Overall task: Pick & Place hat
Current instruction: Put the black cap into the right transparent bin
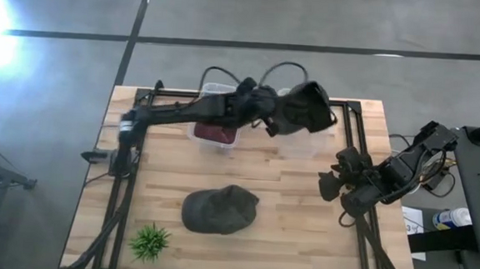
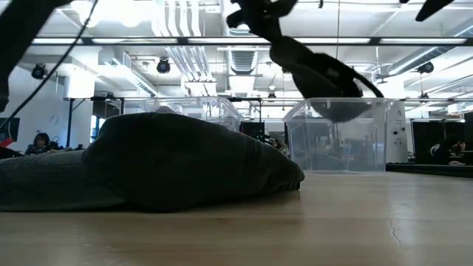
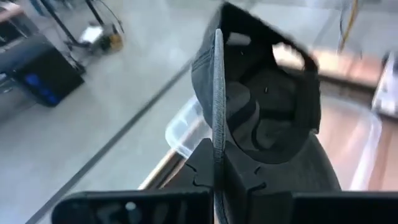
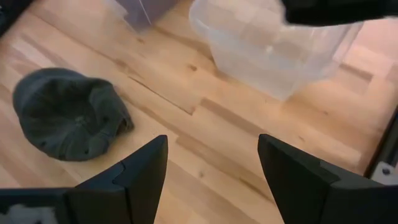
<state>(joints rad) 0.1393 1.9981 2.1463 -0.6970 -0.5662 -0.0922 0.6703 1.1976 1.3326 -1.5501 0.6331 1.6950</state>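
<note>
My left gripper (image 1: 268, 118) is shut on a dark grey cap (image 1: 302, 109), held in the air over the clear plastic bin (image 1: 306, 143) at the table's far right; the cap also shows in the low view (image 2: 325, 77) hanging into the bin's mouth. A second dark grey cap (image 1: 219, 209) lies crown up on the table's near middle, its rim on the wood. My right gripper (image 4: 211, 165) is open and empty near the table's right edge. My left gripper pinches the cap's brim (image 3: 217, 124) between its two fingers, the brim standing edge-on in the wrist view. The cap is lifted clear of the table and hangs beyond the fingers with its hollow inside (image 3: 267, 106) facing the wrist camera.
A second clear bin (image 1: 217, 133) with something dark red inside stands at the far middle. A small green plant (image 1: 149, 241) stands at the near left. Bare wood lies between the lying cap and the bins.
</note>
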